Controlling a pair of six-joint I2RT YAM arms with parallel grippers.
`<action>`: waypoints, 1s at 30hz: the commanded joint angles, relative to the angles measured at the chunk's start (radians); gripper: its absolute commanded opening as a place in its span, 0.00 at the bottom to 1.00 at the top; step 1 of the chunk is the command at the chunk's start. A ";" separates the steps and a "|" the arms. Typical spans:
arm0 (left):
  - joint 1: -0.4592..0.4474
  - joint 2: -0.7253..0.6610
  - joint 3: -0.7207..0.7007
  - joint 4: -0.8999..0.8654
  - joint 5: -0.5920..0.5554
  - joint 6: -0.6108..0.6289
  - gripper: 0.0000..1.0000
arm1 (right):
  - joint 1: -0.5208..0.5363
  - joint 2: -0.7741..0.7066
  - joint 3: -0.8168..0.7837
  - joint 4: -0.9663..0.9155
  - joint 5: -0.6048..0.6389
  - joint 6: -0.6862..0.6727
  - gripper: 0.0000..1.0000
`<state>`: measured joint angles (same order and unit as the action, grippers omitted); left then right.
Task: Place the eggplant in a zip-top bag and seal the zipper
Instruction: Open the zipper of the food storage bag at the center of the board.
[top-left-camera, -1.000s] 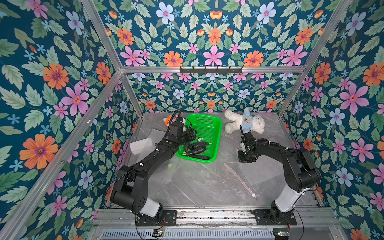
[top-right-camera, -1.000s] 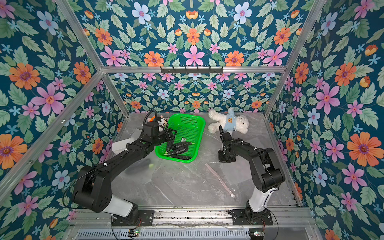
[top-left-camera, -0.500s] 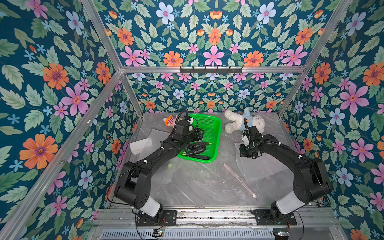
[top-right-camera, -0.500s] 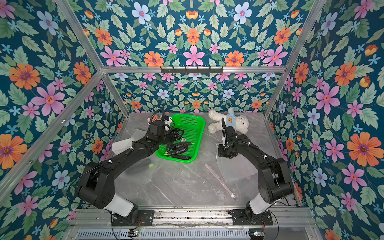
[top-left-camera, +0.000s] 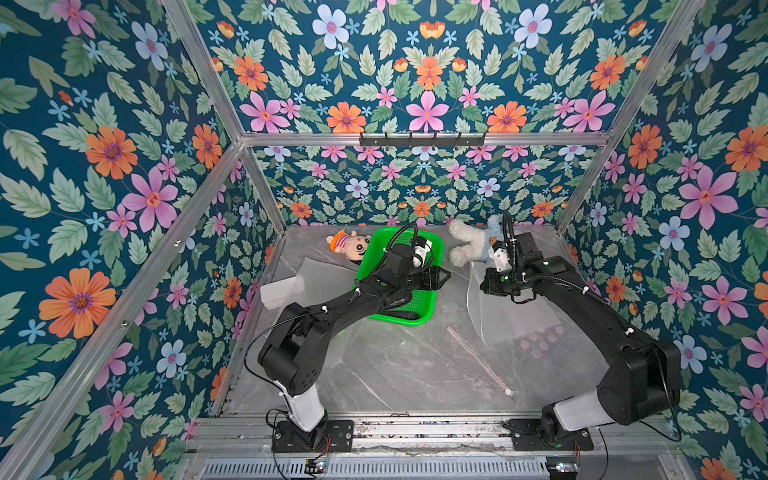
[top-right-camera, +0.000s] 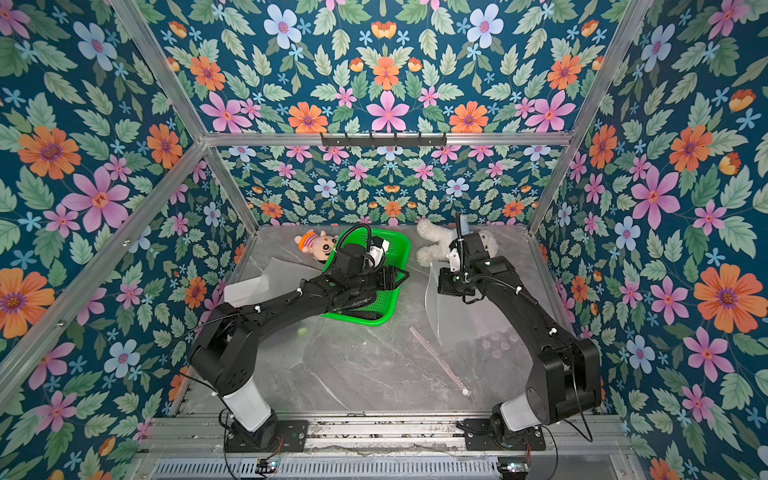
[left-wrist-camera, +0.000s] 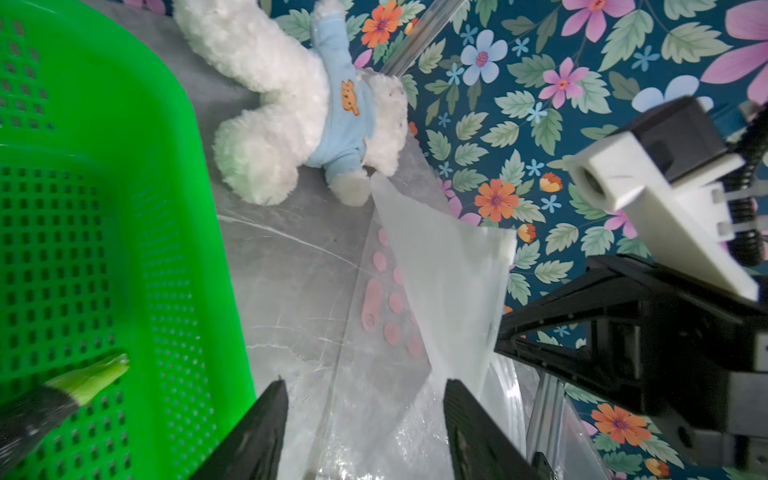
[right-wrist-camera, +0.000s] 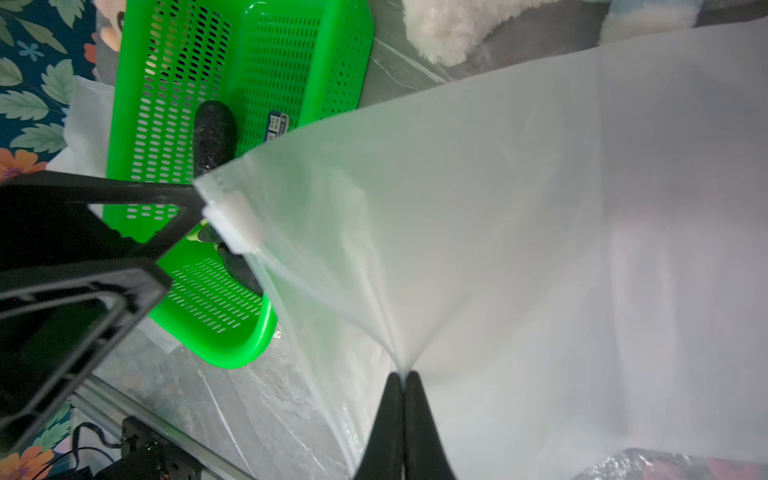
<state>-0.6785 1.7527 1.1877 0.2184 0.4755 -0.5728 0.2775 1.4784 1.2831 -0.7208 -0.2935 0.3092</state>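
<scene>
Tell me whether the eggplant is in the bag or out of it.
Out: the eggplant lies in the green basket, while the right fingers pinch the zip-top bag beside it.

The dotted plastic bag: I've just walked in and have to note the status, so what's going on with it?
The right gripper is shut on the translucent pink-dotted zip-top bag, holding one side of it up off the grey marble table. The left gripper is open, its jaws apart beside the raised edge near the small white slider, gripping nothing. The dark eggplant with its green stem lies in the green perforated plastic basket, not yet bagged.
</scene>
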 joint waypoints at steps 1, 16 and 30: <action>-0.027 0.013 0.017 0.085 0.043 -0.005 0.64 | -0.001 -0.006 0.016 -0.017 -0.034 0.005 0.00; -0.099 0.113 0.130 -0.068 -0.035 0.091 0.54 | -0.020 -0.026 0.045 -0.006 -0.068 0.016 0.00; -0.087 0.094 0.161 -0.219 -0.210 0.101 0.00 | -0.046 -0.070 0.002 -0.020 -0.002 -0.008 0.00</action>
<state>-0.7670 1.8542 1.3369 0.0433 0.3393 -0.4835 0.2317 1.4124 1.2861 -0.7300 -0.3256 0.3126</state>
